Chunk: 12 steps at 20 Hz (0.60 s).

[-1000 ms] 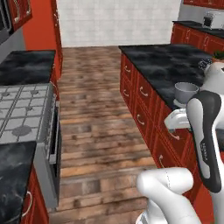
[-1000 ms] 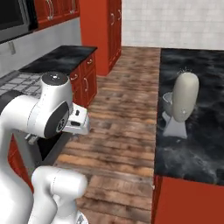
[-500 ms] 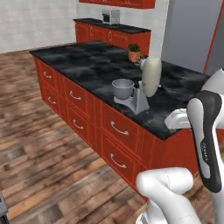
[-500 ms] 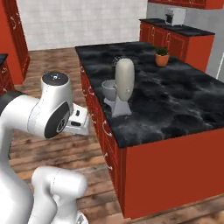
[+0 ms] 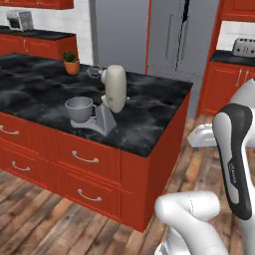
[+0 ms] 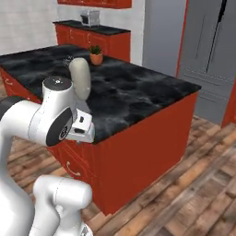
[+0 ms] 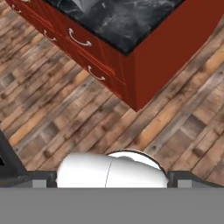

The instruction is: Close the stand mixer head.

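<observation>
The mixer head [image 5: 115, 88] stands tipped up on its grey stand [image 5: 102, 121] near the front edge of the dark-topped bench [image 5: 149, 117], its whisk [image 5: 94, 72] pointing up and back. A grey bowl [image 5: 79, 108] sits on the stand just beside it, and a potted plant [image 5: 71, 63] stands farther back. The claw hangs well short of the bench, over the wooden floor [image 7: 65, 118]; I cannot tell whether it is open or closed.

Stand mixer head [image 5: 115, 88]: smooth cream shell, looks like matt plastic; wire whisk [image 5: 94, 73] thin metal; bowl [image 5: 79, 108] grey metal w/ soft sheen; stand [image 5: 102, 122] plain grey, matt; island countertop [image 5: 149, 107] black marbled stone, polished; cabinet fronts [image 5: 89, 169] red, smooth, w/ metal handles; floor [image 7: 65, 109] wood planks, worn grain.
</observation>
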### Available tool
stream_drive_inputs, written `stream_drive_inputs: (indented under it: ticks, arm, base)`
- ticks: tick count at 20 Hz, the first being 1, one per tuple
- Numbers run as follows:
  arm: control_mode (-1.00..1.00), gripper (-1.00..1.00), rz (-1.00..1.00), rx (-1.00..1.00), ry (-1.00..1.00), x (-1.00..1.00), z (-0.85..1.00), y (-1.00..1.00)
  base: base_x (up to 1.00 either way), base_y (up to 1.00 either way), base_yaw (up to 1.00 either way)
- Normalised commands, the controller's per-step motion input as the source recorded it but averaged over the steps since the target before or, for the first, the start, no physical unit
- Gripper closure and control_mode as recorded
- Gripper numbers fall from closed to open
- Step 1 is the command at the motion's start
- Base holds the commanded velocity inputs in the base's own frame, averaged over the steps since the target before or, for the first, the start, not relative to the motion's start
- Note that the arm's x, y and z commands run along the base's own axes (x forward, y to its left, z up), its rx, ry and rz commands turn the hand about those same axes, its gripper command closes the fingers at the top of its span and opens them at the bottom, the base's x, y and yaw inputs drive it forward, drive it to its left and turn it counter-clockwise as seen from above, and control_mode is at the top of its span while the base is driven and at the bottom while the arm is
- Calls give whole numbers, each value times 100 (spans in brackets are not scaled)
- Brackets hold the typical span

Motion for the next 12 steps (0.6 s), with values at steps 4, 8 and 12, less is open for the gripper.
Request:
stream_drive_inputs:
  ticks: [4,8,12]
  arm:
    - [100,-100,0,0,0,0,0,0]
    - [100,-100,0,0,0,0,0,0]
    - [100,-100,0,0,0,0,0,0]
  base:
    - [0,54,-68]
    - [0,59,-66]
    - [0,71,-63]
